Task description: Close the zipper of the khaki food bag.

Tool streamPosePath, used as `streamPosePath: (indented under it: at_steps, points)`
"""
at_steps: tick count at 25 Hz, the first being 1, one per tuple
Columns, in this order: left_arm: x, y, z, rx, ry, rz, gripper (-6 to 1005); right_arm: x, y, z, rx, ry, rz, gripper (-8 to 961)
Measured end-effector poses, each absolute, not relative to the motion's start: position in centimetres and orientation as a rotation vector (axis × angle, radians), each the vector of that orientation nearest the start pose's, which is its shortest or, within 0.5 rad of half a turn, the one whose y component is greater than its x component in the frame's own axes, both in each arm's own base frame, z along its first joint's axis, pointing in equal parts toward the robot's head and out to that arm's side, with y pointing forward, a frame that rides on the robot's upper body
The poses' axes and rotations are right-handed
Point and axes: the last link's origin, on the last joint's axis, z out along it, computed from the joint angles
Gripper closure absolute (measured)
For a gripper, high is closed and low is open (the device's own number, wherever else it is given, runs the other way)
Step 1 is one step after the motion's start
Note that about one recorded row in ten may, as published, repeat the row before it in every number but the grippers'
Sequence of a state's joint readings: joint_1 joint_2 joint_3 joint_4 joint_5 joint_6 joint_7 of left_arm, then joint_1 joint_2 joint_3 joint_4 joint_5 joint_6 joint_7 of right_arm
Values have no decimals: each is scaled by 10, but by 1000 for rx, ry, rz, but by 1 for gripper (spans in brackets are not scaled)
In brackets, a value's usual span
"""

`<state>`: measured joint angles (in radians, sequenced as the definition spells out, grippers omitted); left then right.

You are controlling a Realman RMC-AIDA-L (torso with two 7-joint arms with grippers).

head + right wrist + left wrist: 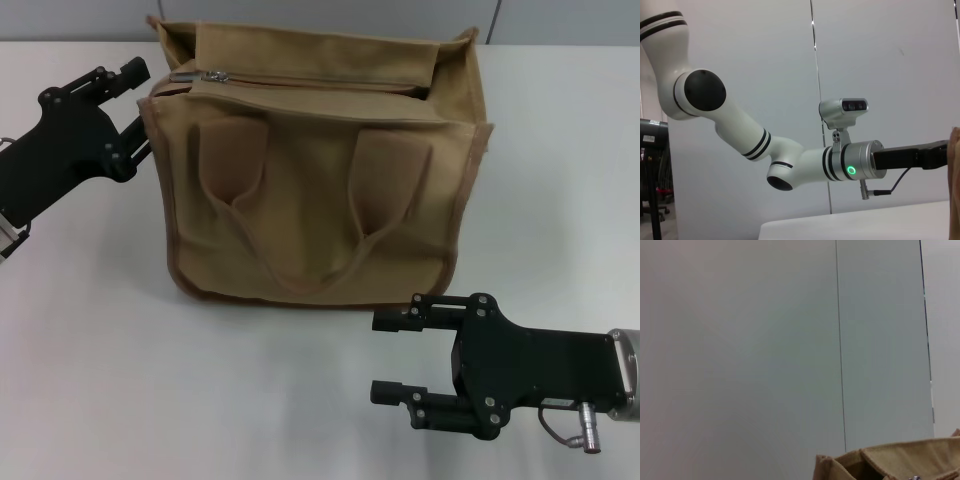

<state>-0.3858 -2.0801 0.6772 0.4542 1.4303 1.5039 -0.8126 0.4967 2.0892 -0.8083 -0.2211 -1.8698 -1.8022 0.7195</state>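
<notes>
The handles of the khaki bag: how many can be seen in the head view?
1. It hangs on the front face of the khaki food bag: one end toward the left gripper, the other end toward the right. Handles on the far side may be hidden.

You won't find any readable text, label, brand or number in these views (the khaki food bag [320, 170] is plain canvas, and the arm's glowing green ring [851, 170] carries no characters).

a white table [90, 330] carries only the khaki food bag [320, 190].
</notes>
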Motion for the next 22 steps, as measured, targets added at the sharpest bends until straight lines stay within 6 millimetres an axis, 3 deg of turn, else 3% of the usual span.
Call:
streamPosePath:
  at_steps: [6, 14, 22]
  points:
    - [-287, 314, 25, -2155, -277, -1001, 716, 249, 237, -60, -2836, 140, 1209, 340]
    - [-282, 309, 30, -2118, -247, -1082, 914, 245, 240, -58, -2728, 92, 1261, 340]
    - [-264, 313, 22, -2145, -220, -1185, 980, 220, 279, -36, -2363, 25, 1411, 339]
